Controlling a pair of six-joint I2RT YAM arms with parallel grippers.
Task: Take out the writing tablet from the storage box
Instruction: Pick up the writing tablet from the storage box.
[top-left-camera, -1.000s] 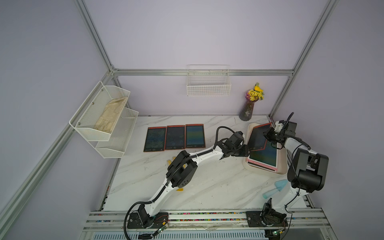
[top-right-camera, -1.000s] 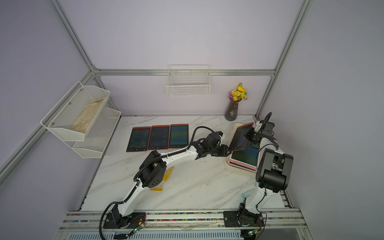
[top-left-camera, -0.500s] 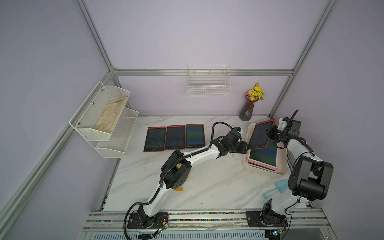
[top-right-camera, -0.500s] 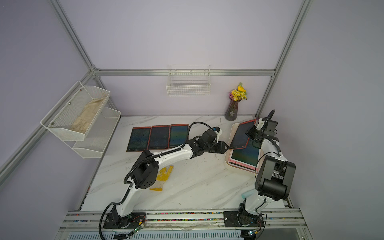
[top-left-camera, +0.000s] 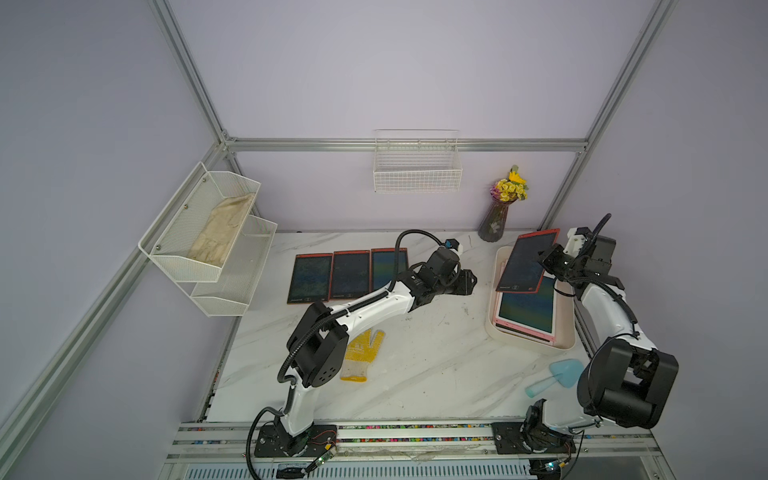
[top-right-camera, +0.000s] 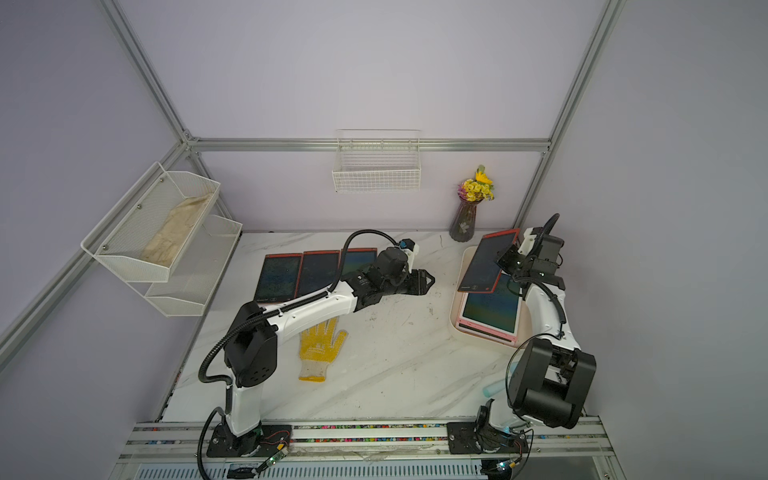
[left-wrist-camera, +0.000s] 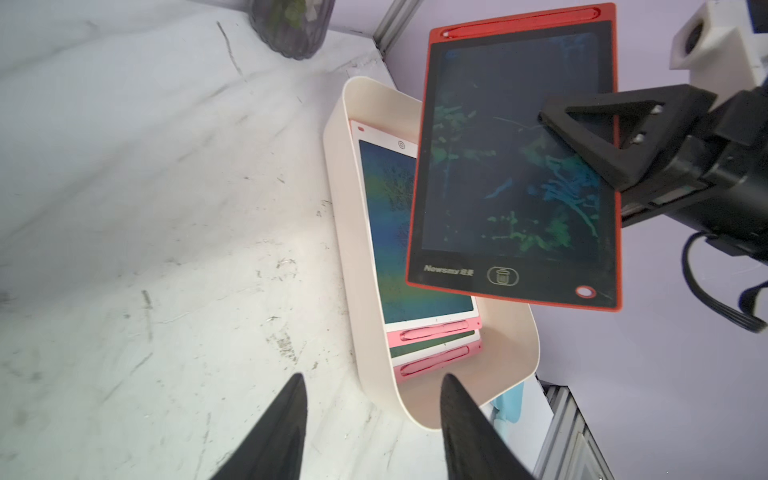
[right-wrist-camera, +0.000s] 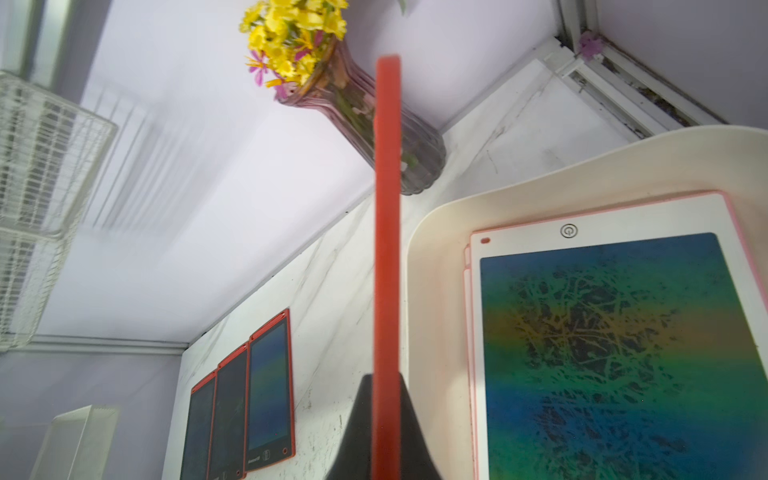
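Writing tablet (top-left-camera: 521, 266) with a red frame, up in the air and tilted, above the far end of the storage box (top-left-camera: 564, 320) and not touching it. Pinched on one long side by the right gripper (top-left-camera: 547, 261), jaws squeezed tight on it. Pink tablets (top-left-camera: 525, 309) lying flat inside the box, underneath. Left gripper (left-wrist-camera: 371, 378) over the table (top-left-camera: 415, 365), near the box, fingers apart with nothing between them. Three red tablets (top-left-camera: 351, 274) flat in a row on the table, well apart from the box.
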